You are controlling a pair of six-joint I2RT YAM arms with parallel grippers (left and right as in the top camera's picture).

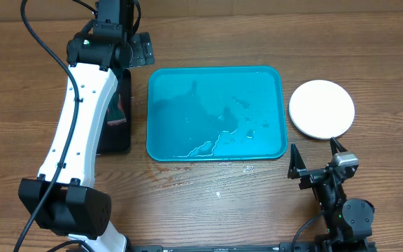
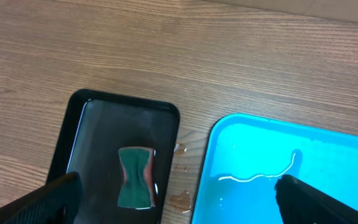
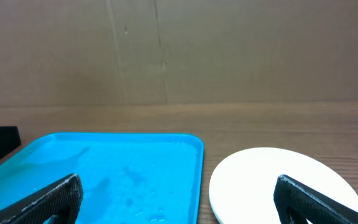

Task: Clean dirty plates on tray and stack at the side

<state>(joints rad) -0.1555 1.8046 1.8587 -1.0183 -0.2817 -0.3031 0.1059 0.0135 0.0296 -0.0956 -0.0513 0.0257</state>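
Observation:
The turquoise tray [image 1: 215, 112] lies mid-table, wet with water streaks, and no plate is on it. It also shows in the left wrist view [image 2: 303, 155] and the right wrist view [image 3: 117, 168]. A white plate [image 1: 321, 108] sits on the table just right of the tray and looks clean; it also shows in the right wrist view [image 3: 272, 180]. The light blue and yellow-green plates do not show. My left gripper [image 1: 137, 52] [image 2: 179, 211] is open and empty above the gap between the black tray and the turquoise tray. My right gripper [image 1: 315, 159] [image 3: 185, 208] is open and empty, in front of the white plate.
A black tray [image 1: 121, 140] [image 2: 104, 124] lies left of the turquoise tray, partly under my left arm, with a green-red sponge [image 1: 117, 112] [image 2: 135, 177] in it. Water drops lie on the wood in front of the turquoise tray [image 1: 247, 168]. A cardboard wall stands behind the table.

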